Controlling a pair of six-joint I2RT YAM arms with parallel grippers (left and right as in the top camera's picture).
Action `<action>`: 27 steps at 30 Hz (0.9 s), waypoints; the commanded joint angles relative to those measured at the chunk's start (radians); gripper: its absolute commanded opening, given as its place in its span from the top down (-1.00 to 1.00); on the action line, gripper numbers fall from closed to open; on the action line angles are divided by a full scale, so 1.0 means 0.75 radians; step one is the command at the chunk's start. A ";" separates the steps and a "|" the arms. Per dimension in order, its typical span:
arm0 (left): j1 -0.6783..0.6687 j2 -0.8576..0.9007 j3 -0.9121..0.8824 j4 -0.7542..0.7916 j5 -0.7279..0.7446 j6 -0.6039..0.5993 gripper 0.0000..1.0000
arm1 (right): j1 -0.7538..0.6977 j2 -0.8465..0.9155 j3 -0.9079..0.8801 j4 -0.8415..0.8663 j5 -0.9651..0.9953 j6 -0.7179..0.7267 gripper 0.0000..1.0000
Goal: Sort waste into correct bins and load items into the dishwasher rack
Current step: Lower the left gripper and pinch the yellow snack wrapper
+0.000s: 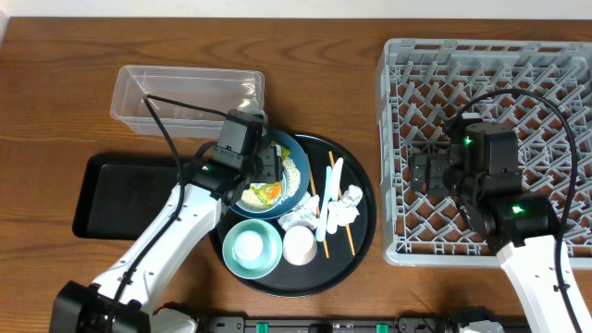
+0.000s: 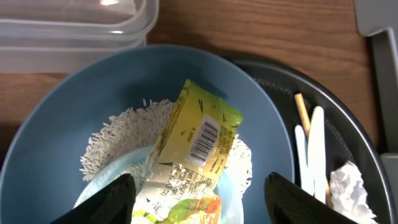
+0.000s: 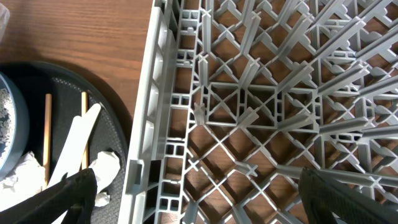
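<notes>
The large blue bowl (image 1: 294, 176) sits on the round black tray and holds loose rice (image 2: 118, 140) and the yellow-green snack wrapper (image 2: 196, 140). My left gripper (image 2: 199, 200) hangs open just above the bowl, its fingers on either side of the wrapper's lower end. Crumpled napkins (image 1: 342, 207), a white spoon (image 1: 331, 196) and chopsticks (image 1: 350, 233) lie right of the bowl. In front of it stand the teal bowl (image 1: 252, 248) and a white cup (image 1: 299, 245). My right gripper (image 3: 208, 200) is open and empty over the left edge of the grey dishwasher rack (image 1: 518, 83).
The clear tub (image 1: 185, 97) stands just behind the blue bowl. The shallow black tray (image 1: 116, 194) lies to the left, partly under my left arm. The round black tray (image 1: 356, 254) nearly touches the rack's left wall (image 3: 146, 124).
</notes>
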 commanded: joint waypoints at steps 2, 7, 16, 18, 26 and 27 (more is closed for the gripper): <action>-0.001 0.076 0.003 -0.008 -0.052 0.013 -0.37 | 0.002 -0.004 0.026 -0.004 0.013 0.016 -0.99; -0.001 0.168 0.002 -0.008 -0.052 0.013 -0.37 | 0.002 -0.004 0.026 -0.021 0.014 0.016 -0.98; -0.001 0.190 0.002 -0.037 -0.052 0.013 -0.09 | 0.002 -0.004 0.026 -0.027 0.014 0.016 -0.98; -0.001 0.190 0.002 -0.038 -0.052 0.013 0.27 | 0.002 -0.004 0.026 -0.027 0.014 0.016 -0.99; -0.001 0.187 0.002 -0.038 -0.052 0.013 0.88 | 0.002 -0.004 0.026 -0.027 0.014 0.016 -0.99; -0.001 0.183 0.002 -0.038 -0.052 0.013 0.88 | 0.002 -0.004 0.026 -0.027 0.014 0.016 -0.99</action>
